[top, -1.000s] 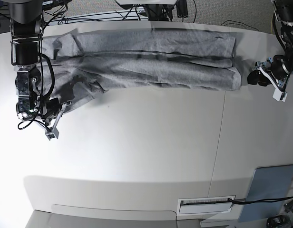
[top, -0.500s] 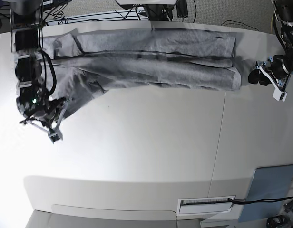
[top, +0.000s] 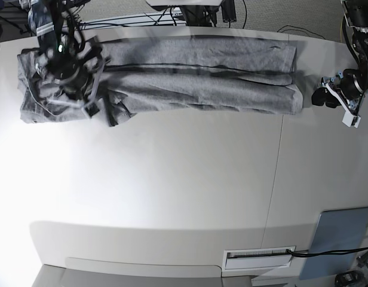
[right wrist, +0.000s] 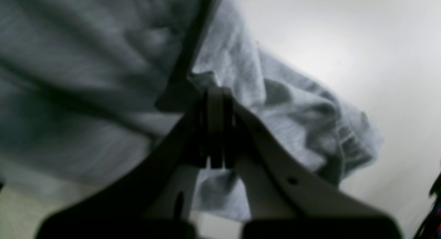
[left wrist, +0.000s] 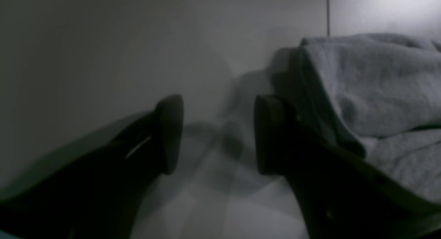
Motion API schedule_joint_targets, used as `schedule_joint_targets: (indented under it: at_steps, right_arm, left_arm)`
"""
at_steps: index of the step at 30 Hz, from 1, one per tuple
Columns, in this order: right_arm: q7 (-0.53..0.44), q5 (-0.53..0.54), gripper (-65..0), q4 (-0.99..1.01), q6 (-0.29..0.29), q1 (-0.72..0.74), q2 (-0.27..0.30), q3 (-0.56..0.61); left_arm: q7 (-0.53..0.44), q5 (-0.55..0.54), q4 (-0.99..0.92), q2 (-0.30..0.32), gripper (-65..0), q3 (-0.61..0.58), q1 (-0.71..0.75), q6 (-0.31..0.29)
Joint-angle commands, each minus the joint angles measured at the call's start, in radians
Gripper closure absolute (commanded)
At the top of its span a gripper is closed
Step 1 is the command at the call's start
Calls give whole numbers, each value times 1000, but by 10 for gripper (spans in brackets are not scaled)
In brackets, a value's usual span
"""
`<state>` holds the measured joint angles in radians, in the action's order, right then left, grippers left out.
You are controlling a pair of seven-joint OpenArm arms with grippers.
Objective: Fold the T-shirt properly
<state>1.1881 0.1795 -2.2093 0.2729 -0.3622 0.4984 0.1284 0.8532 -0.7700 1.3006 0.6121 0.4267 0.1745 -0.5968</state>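
The heather-grey T-shirt [top: 202, 78] lies folded into a long band along the far side of the white table [top: 172, 191], plain side up. Its left end is bunched into a heap [top: 46, 89]. My right gripper [top: 82, 98] is over that heap. In the right wrist view it [right wrist: 215, 128] is shut, with grey cloth [right wrist: 275, 104] pinched at its tips. My left gripper [top: 319, 97] rests just off the shirt's right end. In the left wrist view it [left wrist: 218, 132] is open and empty, with the shirt's folded edge [left wrist: 372, 87] beside its right finger.
A blue-grey pad [top: 342, 233] and a white labelled slot [top: 258, 257] sit at the front right. Cables [top: 172, 12] run behind the far edge. A seam [top: 278, 179] crosses the table.
My right arm has swung from the front left up over the shirt's left end, taking the sleeve part with it. That cloth is now heaped there. My left arm has not moved.
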Motion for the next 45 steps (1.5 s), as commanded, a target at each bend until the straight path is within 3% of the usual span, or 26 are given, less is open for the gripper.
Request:
schedule_joint_targets:
  at_steps: [1, 5, 17, 30, 40, 45]
  right_arm:
    - [-18, -6, 0, -50, -1, -24, 11, -7]
    - [-18, -5, 0, -147, -2, -126, 11, -7]
    - [-23, 3, 0, -147, -2, -287, 11, -6]
    - [-56, 143, 0, -147, 24, -292, 11, -5]
    - [-151, 121, 0, -147, 29, -288, 11, -6]
    - [-153, 23, 0, -147, 29, -288, 11, -6]
  left_arm:
    - [-15, -15, 13, 25, -339, 8, -8, -4]
    - [-15, -15, 13, 25, -339, 8, -8, -4]
    - [-15, -16, 13, 25, -339, 8, -8, -3]
    - [-15, -16, 13, 25, -339, 8, -8, -4]
    - [-14, -20, 13, 25, -339, 8, -8, -8]
    - [18, -98, 13, 31, -339, 9, -8, -90]
